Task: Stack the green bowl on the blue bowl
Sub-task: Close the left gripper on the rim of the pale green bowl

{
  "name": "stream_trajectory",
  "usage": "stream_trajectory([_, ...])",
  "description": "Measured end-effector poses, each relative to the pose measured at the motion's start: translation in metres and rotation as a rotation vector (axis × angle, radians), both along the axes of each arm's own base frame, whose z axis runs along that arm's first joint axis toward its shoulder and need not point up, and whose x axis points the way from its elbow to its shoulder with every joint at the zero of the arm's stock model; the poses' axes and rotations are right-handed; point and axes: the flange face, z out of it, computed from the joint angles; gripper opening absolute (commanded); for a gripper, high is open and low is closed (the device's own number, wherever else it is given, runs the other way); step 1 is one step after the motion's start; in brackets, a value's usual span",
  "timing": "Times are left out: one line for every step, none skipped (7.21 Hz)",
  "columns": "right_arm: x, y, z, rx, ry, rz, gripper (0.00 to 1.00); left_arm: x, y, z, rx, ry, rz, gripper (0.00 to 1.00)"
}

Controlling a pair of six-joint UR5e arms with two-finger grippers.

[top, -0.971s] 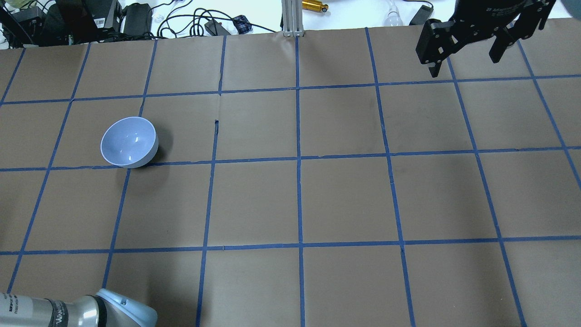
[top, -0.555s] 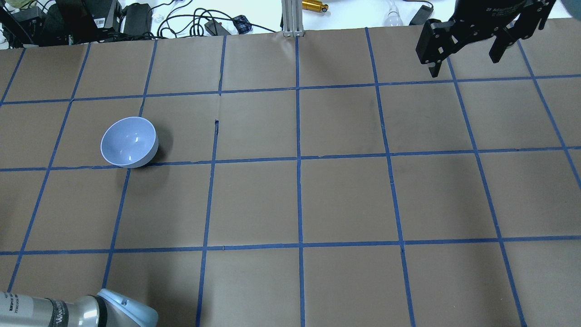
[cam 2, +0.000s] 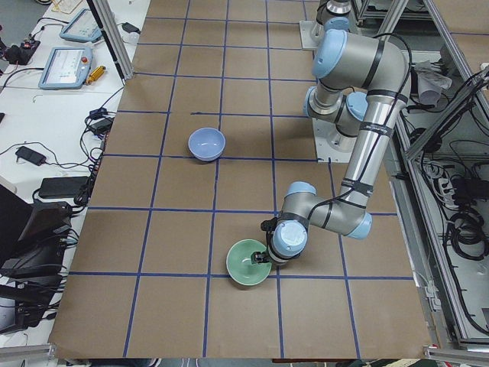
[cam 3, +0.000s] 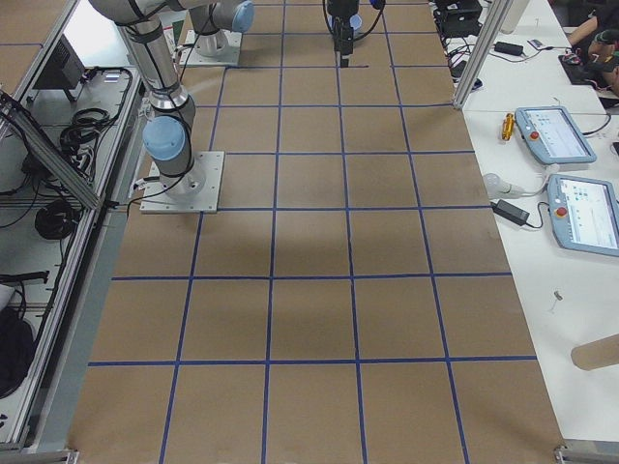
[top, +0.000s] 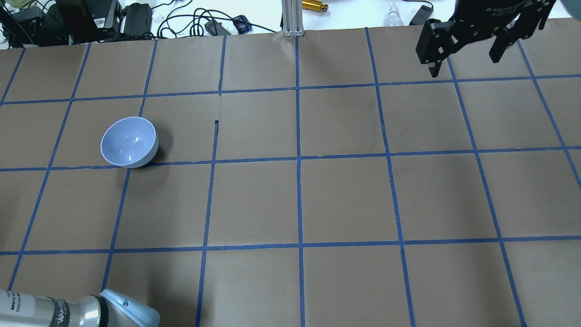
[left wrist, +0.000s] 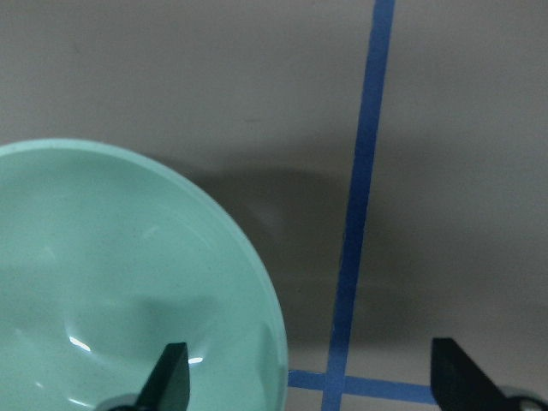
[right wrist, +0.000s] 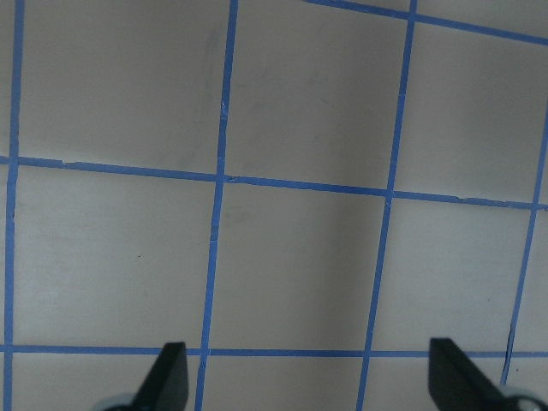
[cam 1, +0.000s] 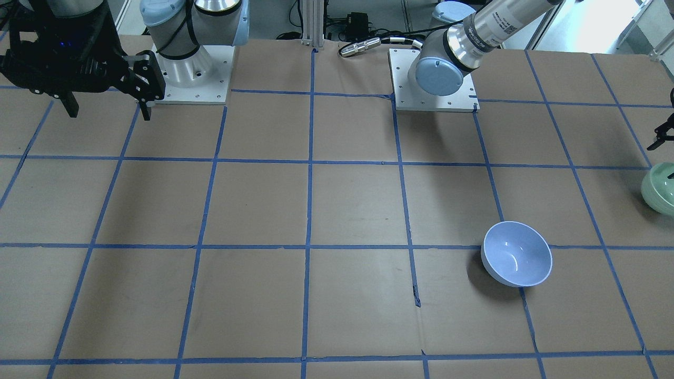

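At the robot's-left end of the bench [top: 345,200], your left hand [left wrist: 308,347] is lowering, spread wide, over the rim of the green bowl [left wrist: 128,274], one finger inside, one outside, not yet clamped. Overhead, next to nothing has shifted in the past sec.: the blue bowl [top: 129,142] stays put, well apart from the green, and the right hand [top: 465,61], also spread and empty, stays parked off to the right. Approach looks nearly done; the grasp is prob. next.

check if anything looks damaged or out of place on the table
Only a tape gap near the blue bowl: one grid line breaks off, baring a paper seam. The green bowl sits upright too.
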Motion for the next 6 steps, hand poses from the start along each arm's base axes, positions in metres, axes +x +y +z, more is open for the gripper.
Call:
stream_trajectory([-0.0001, 0.0000, 0.0000, 0.000, 0.000, 0.000, 1.00, 0.0003, -0.0012, -0.0040, 0.002, 0.005, -0.002, 0.97])
stream_trajectory([-0.0001, 0.0000, 0.0000, 0.000, 0.000, 0.000, 1.00, 0.0010, -0.0017, -0.0067, 0.004, 0.008, -0.002, 0.91])
stream_trajectory([-0.0001, 0.0000, 0.0000, 0.000, 0.000, 0.000, 1.00, 0.0017, -0.0023, -0.0073, 0.003, 0.007, -0.002, 0.90])
stream_trajectory([-0.0003, -0.0001, 0.0000, 0.000, 0.000, -0.001, 1.00, 0.0021, -0.0025, -0.0076, 0.001, 0.005, -0.003, 0.85])
stream_trajectory([-0.0004, -0.0001, 0.0000, 0.000, 0.000, -0.001, 1.00, 0.0022, -0.0029, -0.0080, 0.000, 0.004, -0.002, 0.78])
stream_trajectory([-0.0002, 0.0000, 0.0000, 0.000, 0.000, 0.000, 1.00, 0.0019, -0.0036, -0.0082, 0.000, 0.003, -0.002, 0.70])
